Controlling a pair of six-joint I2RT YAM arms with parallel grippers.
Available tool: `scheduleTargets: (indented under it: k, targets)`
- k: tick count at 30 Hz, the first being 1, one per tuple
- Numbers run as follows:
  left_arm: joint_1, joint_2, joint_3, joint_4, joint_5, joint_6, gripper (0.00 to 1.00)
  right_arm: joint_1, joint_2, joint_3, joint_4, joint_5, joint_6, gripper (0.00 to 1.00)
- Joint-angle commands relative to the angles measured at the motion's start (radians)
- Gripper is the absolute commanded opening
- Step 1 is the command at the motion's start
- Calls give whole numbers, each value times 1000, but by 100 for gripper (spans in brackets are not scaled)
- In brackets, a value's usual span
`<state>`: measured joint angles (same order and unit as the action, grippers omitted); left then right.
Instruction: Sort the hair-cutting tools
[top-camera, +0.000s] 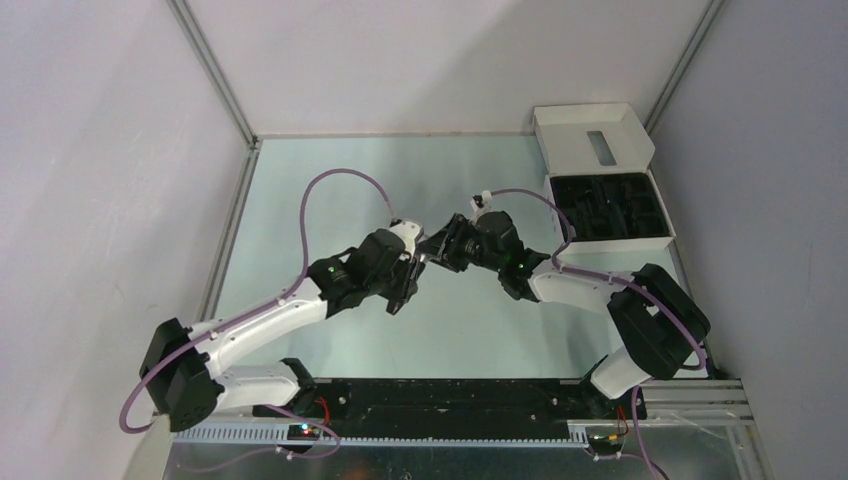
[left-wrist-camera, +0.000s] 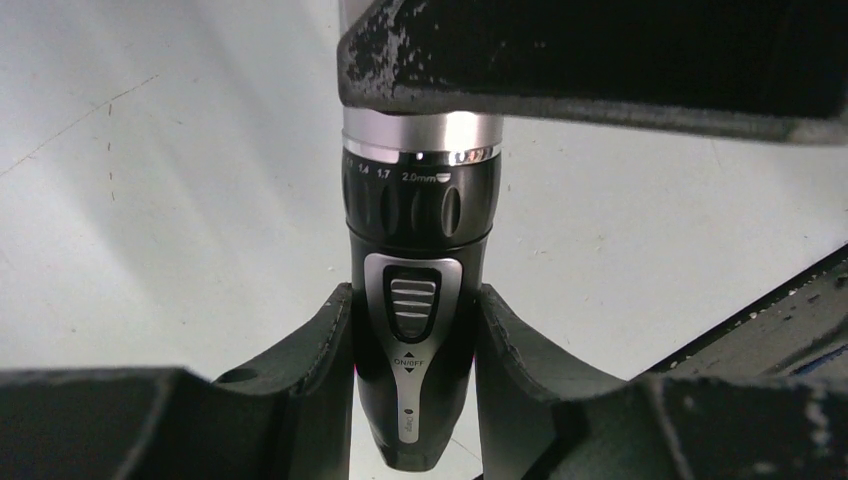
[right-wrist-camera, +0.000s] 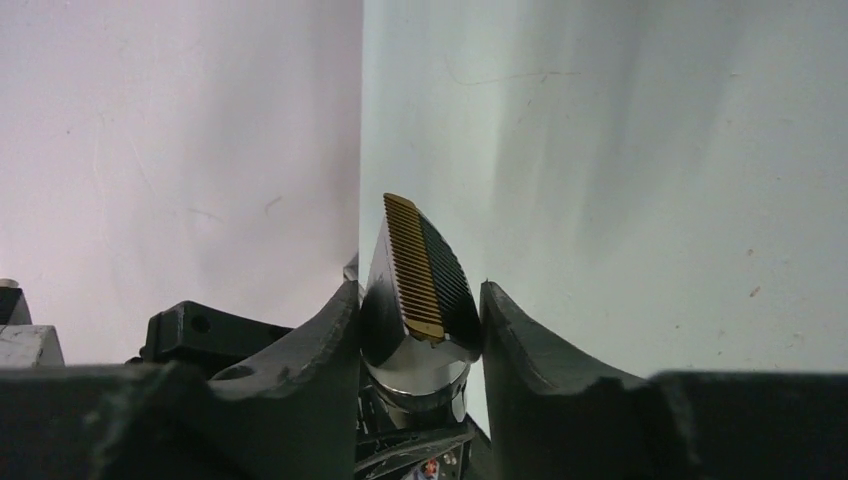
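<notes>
1. Left gripper (left-wrist-camera: 412, 300), lower centre of its wrist view, is clenched on the black handle of the hair clipper (left-wrist-camera: 420, 200), with the switch facing the lens.
2. Right gripper (right-wrist-camera: 420, 300) has its pads (right-wrist-camera: 500, 330) against both flanks of the blade head. The grasp looks made, but its firmness cannot be verified.
3. Clipper's long axis runs straight from one gripper to the other at mid-frame in the top view — both arms are equally near.
4. Black tray (top-camera: 610, 205) sits upper right, well apart and nearer the right arm — its contents are too dark to identify.
</notes>
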<state>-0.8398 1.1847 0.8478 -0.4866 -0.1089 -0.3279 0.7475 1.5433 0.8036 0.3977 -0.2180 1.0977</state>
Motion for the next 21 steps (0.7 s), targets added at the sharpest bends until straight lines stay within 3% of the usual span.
scheduleTargets:
  k: [1,4,6,9,13,21]
  targets:
    - [-8,-78,3,128,-23,28,7,6,4,37,81,-11,18,33]
    - [-6,-113,1,142,-31,27,23,-6,-12,36,95,-22,12,11]
    - [-7,-142,-2,153,-36,32,41,-17,-33,37,105,-36,0,1]
    - [-3,-211,-14,181,-43,38,69,-33,-74,37,99,-53,-23,0]
    - [39,-306,-50,244,38,32,97,-62,-114,36,100,-110,-52,0]
    - [271,-421,-176,421,503,-46,100,-163,-198,37,157,-297,-105,0]
